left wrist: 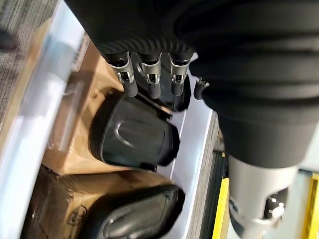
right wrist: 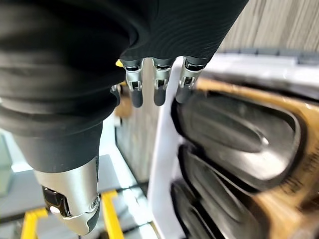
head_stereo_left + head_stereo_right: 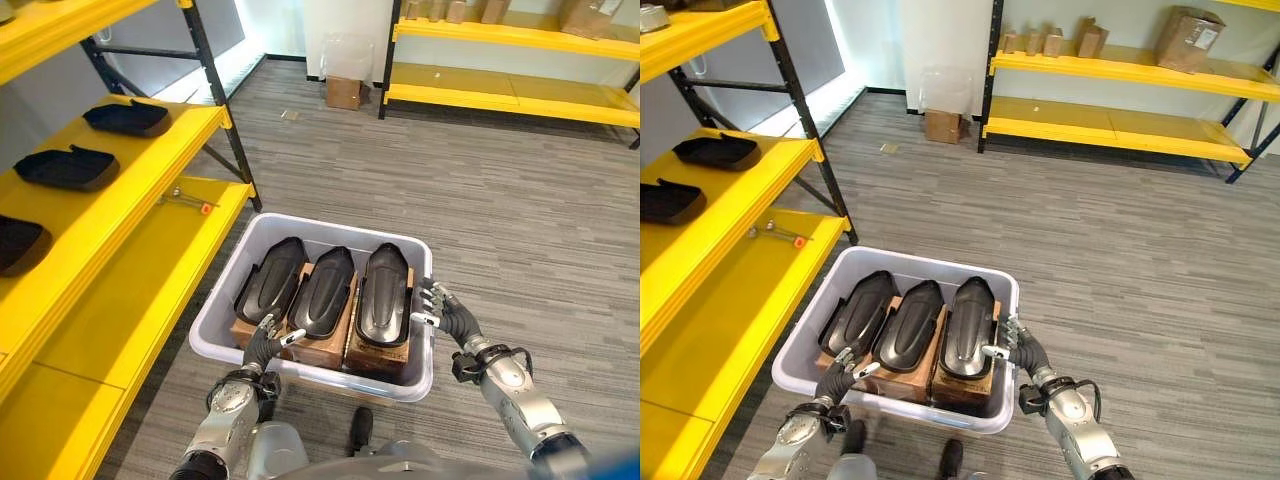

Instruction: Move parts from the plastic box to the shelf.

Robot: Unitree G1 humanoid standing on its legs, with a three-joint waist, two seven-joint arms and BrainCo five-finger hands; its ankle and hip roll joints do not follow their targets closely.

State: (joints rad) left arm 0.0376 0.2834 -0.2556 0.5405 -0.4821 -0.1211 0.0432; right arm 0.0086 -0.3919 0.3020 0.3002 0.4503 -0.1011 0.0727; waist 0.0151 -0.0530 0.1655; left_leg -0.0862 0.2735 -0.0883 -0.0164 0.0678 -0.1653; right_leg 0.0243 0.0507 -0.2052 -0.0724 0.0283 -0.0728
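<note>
A grey plastic box (image 3: 216, 308) stands on a wooden-edged support in front of me, with three long black parts side by side on cardboard blocks: left part (image 3: 272, 277), middle part (image 3: 323, 290), right part (image 3: 385, 292). My left hand (image 3: 262, 345) hovers open over the box's near left corner, fingers (image 1: 152, 82) just above the near end of the left part (image 1: 132, 137). My right hand (image 3: 447, 312) is open at the box's right rim (image 2: 162, 149), its fingers (image 2: 157, 84) over the rim beside the right part (image 2: 234, 134). Neither hand holds anything.
The yellow shelf (image 3: 130, 240) runs along my left, with three black parts (image 3: 128, 117) (image 3: 66, 167) (image 3: 15, 243) on its middle level and a small tool (image 3: 190, 203) on the lower level. A cardboard box (image 3: 343, 92) and another yellow rack (image 3: 510, 90) stand at the far wall.
</note>
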